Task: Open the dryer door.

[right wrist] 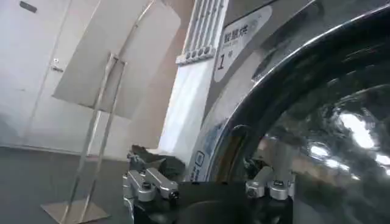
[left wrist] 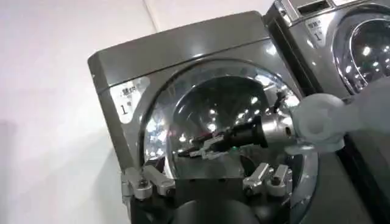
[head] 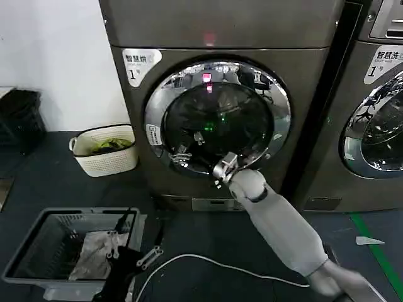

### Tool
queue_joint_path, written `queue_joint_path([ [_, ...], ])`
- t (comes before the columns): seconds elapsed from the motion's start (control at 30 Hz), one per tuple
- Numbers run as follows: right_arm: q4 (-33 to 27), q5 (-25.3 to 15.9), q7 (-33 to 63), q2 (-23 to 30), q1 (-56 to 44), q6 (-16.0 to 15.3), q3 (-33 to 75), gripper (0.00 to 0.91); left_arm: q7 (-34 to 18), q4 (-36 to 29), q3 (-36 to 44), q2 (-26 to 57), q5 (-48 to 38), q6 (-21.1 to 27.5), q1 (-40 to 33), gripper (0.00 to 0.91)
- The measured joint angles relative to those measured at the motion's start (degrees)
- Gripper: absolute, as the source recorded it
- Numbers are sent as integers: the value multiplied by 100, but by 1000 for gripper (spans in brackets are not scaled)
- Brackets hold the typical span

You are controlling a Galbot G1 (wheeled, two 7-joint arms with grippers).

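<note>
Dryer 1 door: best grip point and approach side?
Grip the dryer door on its chrome ring at the lower left rim, approaching from the front. The ring is the raised edge there, and the right gripper, fingers open, already sits at it. The handle itself isn't discernible.

Dark floor (head: 56,182): dryer (head: 220,100), baskets (head: 104,149).

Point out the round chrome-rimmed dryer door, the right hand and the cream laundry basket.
Round chrome-rimmed dryer door (head: 157,104): head view, on its chrome rim.
Right hand (head: 221,170): head view, at its fingertips by the door's lower rim.
Cream laundry basket (head: 107,160): head view, on its front wall.
</note>
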Motion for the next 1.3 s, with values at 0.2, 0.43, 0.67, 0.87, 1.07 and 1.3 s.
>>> queue_joint_path([
  [0.2, -225, -86, 33, 177, 101, 35, -61, 907, 0, -15, -52, 0, -14, -30, 46, 907],
  [0.43, -517, -152, 12, 365, 219, 107, -87, 907, 0, -27, -75, 2, -17, -73, 102, 907],
  [0.67, -842, -180, -33, 515, 342, 197, -91, 907, -4, -44, -85, 0, -10, -124, 188, 907],
  [0.87, -1042, -180, -145, 629, 438, 258, -112, 907, -5, -52, -95, -3, -11, -143, 219, 907],
  [1.07, -1241, -123, -425, 680, 548, 390, -156, 907, -5, -52, -103, -6, -8, -154, 236, 907],
  [1.3, -1414, 123, -893, 648, 634, 649, -254, 907, -7, -46, -135, -4, -20, -164, 245, 907],
])
